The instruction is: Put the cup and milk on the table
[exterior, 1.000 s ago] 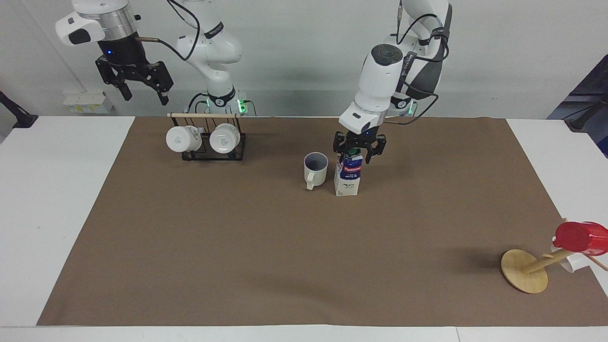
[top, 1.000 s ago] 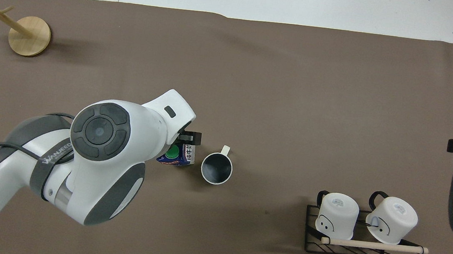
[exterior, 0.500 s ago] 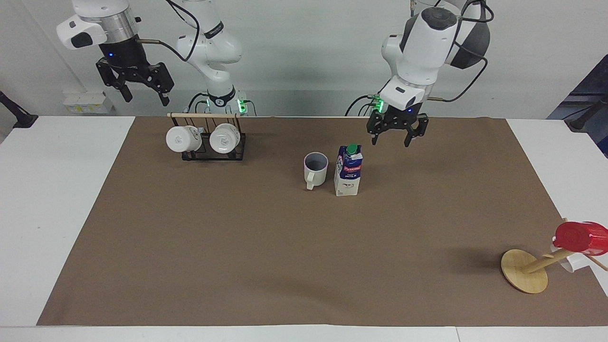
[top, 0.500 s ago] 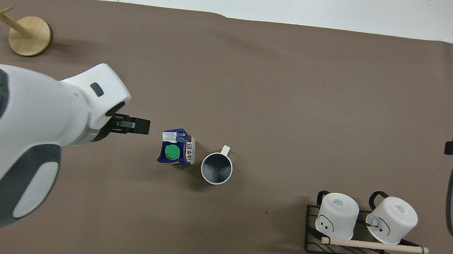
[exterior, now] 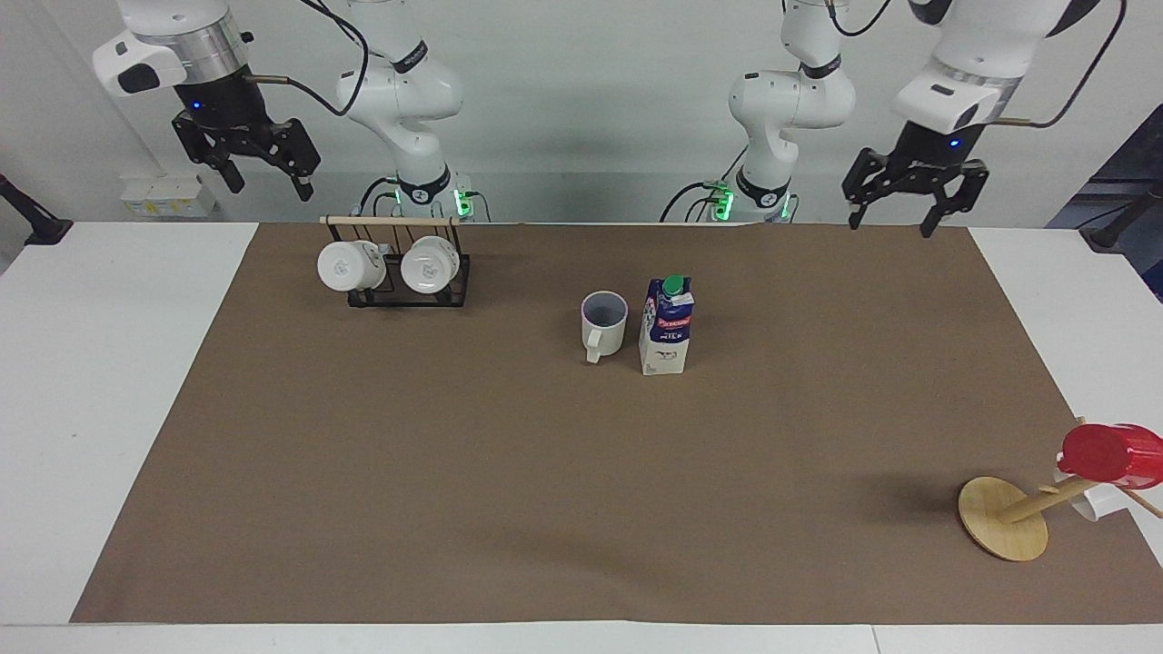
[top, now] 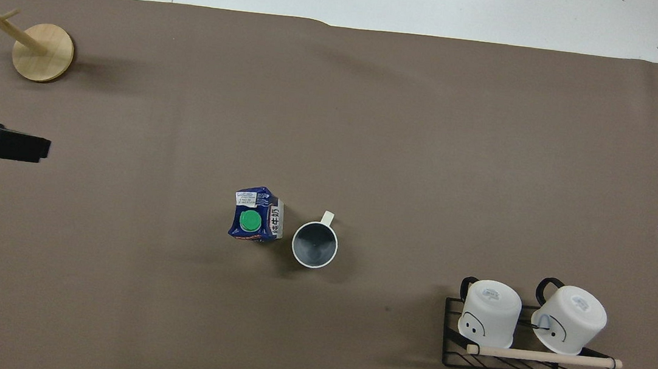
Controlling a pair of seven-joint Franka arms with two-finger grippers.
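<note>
The cream-white cup (exterior: 604, 322) stands upright on the brown sheet of the table (exterior: 545, 481), handle pointing away from the robots. The milk carton (exterior: 666, 327), blue over white with a green cap, stands upright right beside it, toward the left arm's end. Both also show in the overhead view, the cup (top: 315, 244) and the milk (top: 254, 222). My left gripper (exterior: 891, 225) is open and empty, raised over the middle of the sheet's left-arm end. My right gripper (exterior: 271, 189) is open and empty, raised high beside the mug rack, and waits.
A black wire rack (exterior: 397, 291) with two white mugs stands near the right arm's base. A wooden mug tree (exterior: 1004, 518) with a red cup (exterior: 1108, 451) and a white mug stands at the corner farthest from the robots, at the left arm's end.
The left gripper has let go of the milk carton's top, risen and swung back toward its own end of the table. The carton stays upright by the cup. The right gripper has barely shifted.
</note>
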